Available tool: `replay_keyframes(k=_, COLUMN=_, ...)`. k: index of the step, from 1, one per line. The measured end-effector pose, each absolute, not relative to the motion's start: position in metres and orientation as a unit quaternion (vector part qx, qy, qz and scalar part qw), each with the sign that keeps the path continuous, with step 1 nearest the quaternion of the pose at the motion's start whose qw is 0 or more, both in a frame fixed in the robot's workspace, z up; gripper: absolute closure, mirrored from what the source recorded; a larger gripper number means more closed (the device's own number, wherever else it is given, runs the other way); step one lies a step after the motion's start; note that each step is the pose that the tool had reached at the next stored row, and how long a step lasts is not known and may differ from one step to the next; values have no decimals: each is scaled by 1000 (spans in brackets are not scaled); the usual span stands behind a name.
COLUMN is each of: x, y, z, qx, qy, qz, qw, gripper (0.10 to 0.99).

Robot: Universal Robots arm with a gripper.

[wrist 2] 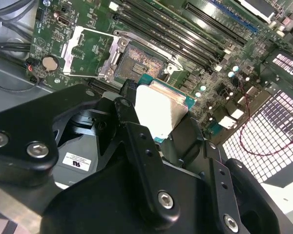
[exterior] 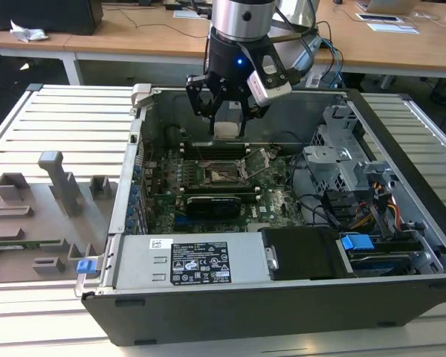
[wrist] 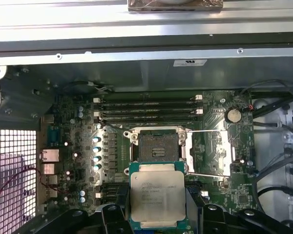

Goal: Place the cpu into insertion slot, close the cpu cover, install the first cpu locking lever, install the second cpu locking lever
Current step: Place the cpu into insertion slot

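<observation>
First wrist view: gripper point(wrist: 157, 222) carrying the cpu point(wrist: 157, 200), fingers point(wrist: 194, 207) pressed against two opposite edges of the chip, dull silver top facing the camera and green border showing round it. Held clear of the board and apart from the insertion slot point(wrist: 157, 146). Seen just short of the slot, chip edges running parallel to the slot's silver rim, so no visible twist between the two. Slot bare, contact grid exposed, nothing seated in it yet. Right beside the slot, the cpu cover point(wrist: 189, 156) swung open on its hinge, square window turned off the grid and leaving the slot uncovered from above.

Second wrist view: cpu point(wrist 2: 161, 109) pinched low in the gripper point(wrist 2: 156, 134), with the insertion slot point(wrist 2: 139, 58) just beyond the chip's far edge and the cpu cover point(wrist 2: 68, 46) lying open past the slot.

Exterior view: gripper point(exterior: 227, 111) hanging inside the open computer case point(exterior: 282, 297) on the slatted desk point(exterior: 67, 119), cpu point(exterior: 227, 128) raised above the insertion slot point(exterior: 224, 175) and roughly in line with it. Judged from all three: first step in hand, chip squared to the slot but not lowered; slot lying below the fingers, perhaps slightly ahead of them, exact offset hard to tell
</observation>
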State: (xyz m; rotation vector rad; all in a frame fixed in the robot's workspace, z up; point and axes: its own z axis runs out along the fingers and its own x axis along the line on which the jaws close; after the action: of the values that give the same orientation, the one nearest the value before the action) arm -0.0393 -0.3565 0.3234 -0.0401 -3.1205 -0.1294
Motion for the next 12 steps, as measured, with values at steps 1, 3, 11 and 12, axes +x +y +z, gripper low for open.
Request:
replay_keyframes(k=1, x=-39, y=-357, z=323, qx=-13, qy=-999, qz=-41, qw=9, gripper=545)
replay_keyframes(k=3, x=-39, y=-356, z=321, qx=-13, qy=-999, qz=-41, qw=9, gripper=545)
replay_keyframes(k=11, x=-39, y=-356, z=315, qx=-13, qy=-999, qz=-41, qw=9, gripper=545)
replay_keyframes(k=12, x=-39, y=-357, z=314, qx=-13, qy=-999, qz=-41, qw=9, gripper=545)
